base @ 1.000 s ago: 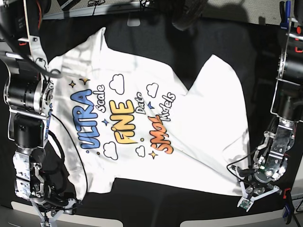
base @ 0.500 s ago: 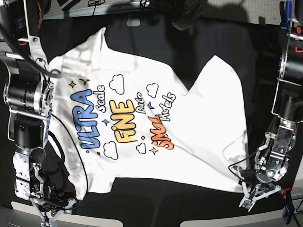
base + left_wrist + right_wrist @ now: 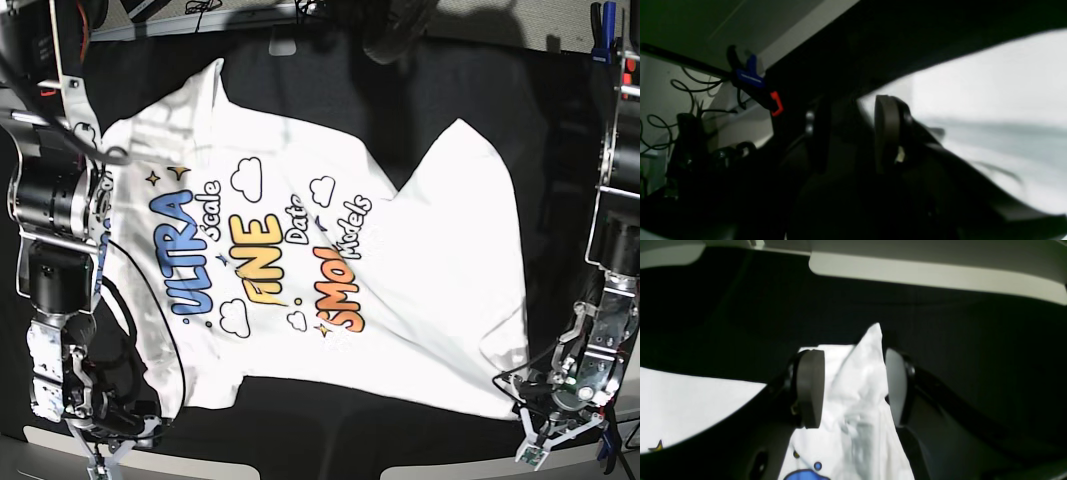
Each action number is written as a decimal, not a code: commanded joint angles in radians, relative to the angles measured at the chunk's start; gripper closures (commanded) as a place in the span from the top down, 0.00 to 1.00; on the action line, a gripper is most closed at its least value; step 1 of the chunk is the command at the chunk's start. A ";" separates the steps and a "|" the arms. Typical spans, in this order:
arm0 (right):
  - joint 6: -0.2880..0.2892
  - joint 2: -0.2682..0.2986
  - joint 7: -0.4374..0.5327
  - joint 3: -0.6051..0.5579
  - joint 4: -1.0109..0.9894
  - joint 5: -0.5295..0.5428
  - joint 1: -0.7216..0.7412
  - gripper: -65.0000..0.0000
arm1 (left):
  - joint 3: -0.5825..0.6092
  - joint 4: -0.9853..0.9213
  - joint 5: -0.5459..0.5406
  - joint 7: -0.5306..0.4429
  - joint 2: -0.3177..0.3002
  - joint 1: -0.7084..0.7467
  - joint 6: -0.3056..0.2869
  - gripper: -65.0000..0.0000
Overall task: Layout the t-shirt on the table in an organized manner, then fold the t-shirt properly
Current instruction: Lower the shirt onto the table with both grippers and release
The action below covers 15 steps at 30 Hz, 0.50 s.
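Note:
The t-shirt (image 3: 400,270) lies spread on the black table (image 3: 330,430), print side up, with a dark notch folded into its far right side. My left gripper (image 3: 535,455) sits off the shirt's near right corner. In the left wrist view the left gripper (image 3: 851,130) is open and empty, with the white t-shirt (image 3: 990,100) to its right. My right gripper (image 3: 105,460) is at the near left. In the right wrist view the right gripper (image 3: 853,386) is open, and a pointed corner of the t-shirt (image 3: 857,400) on the table below shows between its pads.
A blue and red clip (image 3: 751,81) grips the table edge beside the left gripper. Another blue clip (image 3: 598,25) is at the far right corner. A black cable (image 3: 150,320) curves over the shirt's left edge. The table's pale front rim (image 3: 923,273) runs close behind the right gripper.
My left gripper opened, let go of the shirt's near right corner and drew back towards the table's near right edge. The shirt's right side settled flatter. The right arm stayed put.

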 commanded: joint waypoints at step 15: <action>0.262 0.026 -0.063 0.003 0.065 0.113 0.032 0.45 | -0.006 0.023 0.009 0.117 -0.017 -0.050 0.016 0.31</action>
